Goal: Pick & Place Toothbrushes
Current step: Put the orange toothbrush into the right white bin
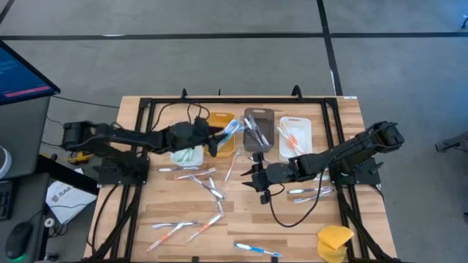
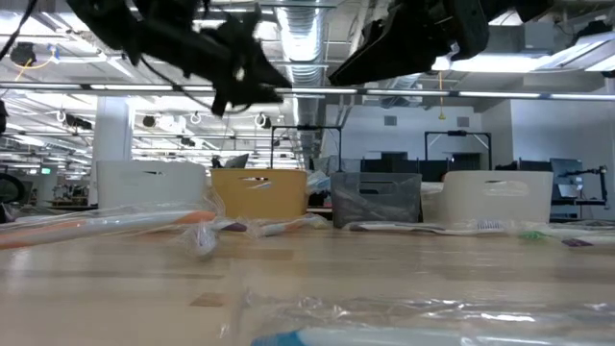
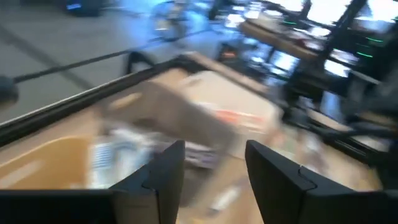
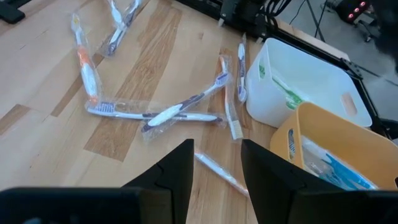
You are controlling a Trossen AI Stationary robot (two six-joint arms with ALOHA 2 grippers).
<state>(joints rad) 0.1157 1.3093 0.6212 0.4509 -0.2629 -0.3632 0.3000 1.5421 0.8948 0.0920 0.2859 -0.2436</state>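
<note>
Over the yellow bin (image 1: 221, 131), the left gripper (image 1: 216, 143) hangs with its fingers (image 3: 163, 174) parted and nothing between them in its wrist view; a blue toothbrush (image 1: 231, 130) lies slanted across that bin's rim, just beside the fingertips. The step in hand looks like a drop into the yellow bin. To finish it well, the jaws should open fully before the arm lifts straight up, so the wrapper does not snag and drag the brush back out, since it rests partly on the rim rather than flat inside.

On the far side of the yellow bin from the left arm, the right gripper (image 1: 257, 179) hovers above bare table with its fingers (image 4: 176, 171) apart and empty. Wrapped toothbrushes (image 4: 163, 113) lie crossed near the yellow bin and the white bin (image 4: 305, 88) next to it. For its next pick, a single brush lying clear of the tangle, such as the thin one (image 4: 219, 172) nearest its fingertips, is probably safer, gripped across the handle.
</note>
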